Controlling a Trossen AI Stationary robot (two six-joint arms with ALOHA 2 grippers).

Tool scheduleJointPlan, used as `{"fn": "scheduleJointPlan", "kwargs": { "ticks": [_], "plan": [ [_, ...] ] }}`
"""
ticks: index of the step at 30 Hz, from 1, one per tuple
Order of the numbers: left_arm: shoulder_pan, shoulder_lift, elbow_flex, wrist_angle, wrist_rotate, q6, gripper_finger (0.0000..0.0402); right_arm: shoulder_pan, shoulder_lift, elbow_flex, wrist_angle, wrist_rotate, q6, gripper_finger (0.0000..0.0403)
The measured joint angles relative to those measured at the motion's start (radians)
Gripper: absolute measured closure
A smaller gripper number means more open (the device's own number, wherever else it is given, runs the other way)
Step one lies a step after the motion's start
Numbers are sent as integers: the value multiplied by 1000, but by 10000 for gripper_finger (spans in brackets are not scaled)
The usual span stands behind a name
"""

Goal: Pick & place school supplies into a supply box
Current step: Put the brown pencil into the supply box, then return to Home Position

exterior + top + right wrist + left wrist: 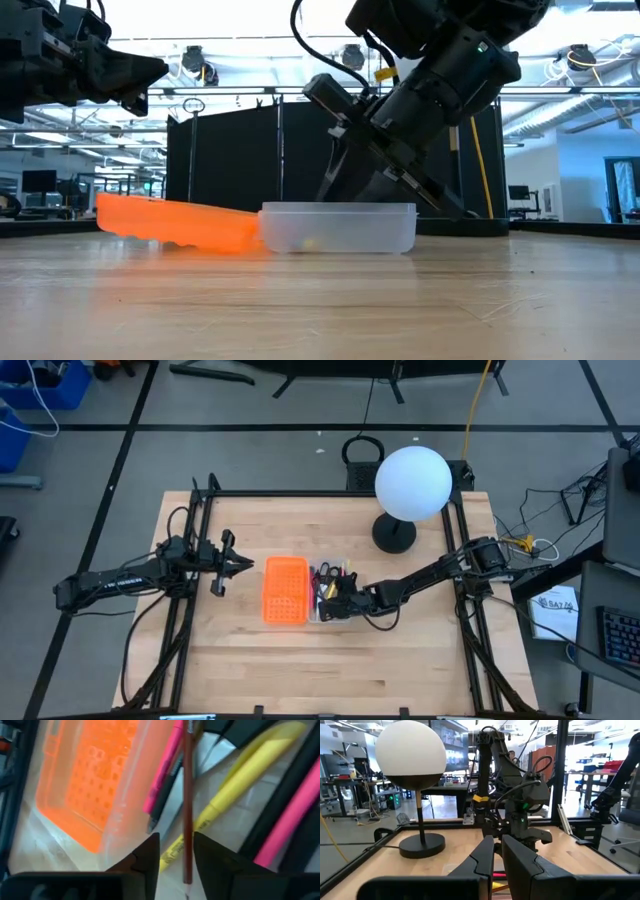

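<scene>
The clear supply box (pixel 330 600) sits mid-table and shows in the low view as a low clear tray (pixel 340 228). In it lie a yellow pen (pixel 240 780), pink pens (pixel 162 775), dark pens (pixel 295 775) and a thin red-brown pencil (pixel 188 810). My right gripper (pixel 335 595) reaches slanting down into the box (pixel 350 175), open a little, with the pencil between its fingers (pixel 176 857). My left gripper (pixel 225 560) hangs slightly open above the table left of the box (pixel 497 855). The scissors can be made out in the box. My right gripper has its fingers on either side of the red-brown pencil's lower part (pixel 188 850), lying along it and slanting down from the table's right. The gap is wider than the pencil, and I cannot tell whether a finger touches it.
An orange perforated panel (pixel 285 590) lies tilted against the box's left side (pixel 175 222). A white globe lamp (pixel 412 482) stands on its dark base (pixel 394 536) at the far right. Black frame rails (pixel 200 510) border the table; bare wood lies along the near edge (pixel 320 670).
</scene>
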Motion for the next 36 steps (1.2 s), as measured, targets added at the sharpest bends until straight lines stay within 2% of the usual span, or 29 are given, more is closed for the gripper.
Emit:
{"fn": "scheduleJointPlan", "kwargs": {
  "ticks": [8, 17, 23, 26, 30, 33, 36],
  "plan": [
    [0, 0, 0, -1, 0, -6, 355, 1, 0, 0, 44, 0, -33, 261],
    [0, 0, 0, -1, 0, -3, 355, -13, -1, 0, 50, -1, -128, 267],
    [0, 0, 0, -1, 0, 1, 355, -26, -33, 0, 48, -55, -266, 276],
    [0, 0, 0, -1, 10, 38, 355, -26, -90, 0, 39, -76, -417, 280],
    [0, -10, 7, 3, 144, 112, 355, -18, -251, 0, -57, -66, -713, 288],
    [2, -34, 50, 0, 248, 47, 355, 22, -397, -24, -104, 68, -906, 299],
    [1, -84, 98, -82, 306, 8, 355, 74, -537, -100, -76, 187, -1067, 321]
  ]
}}
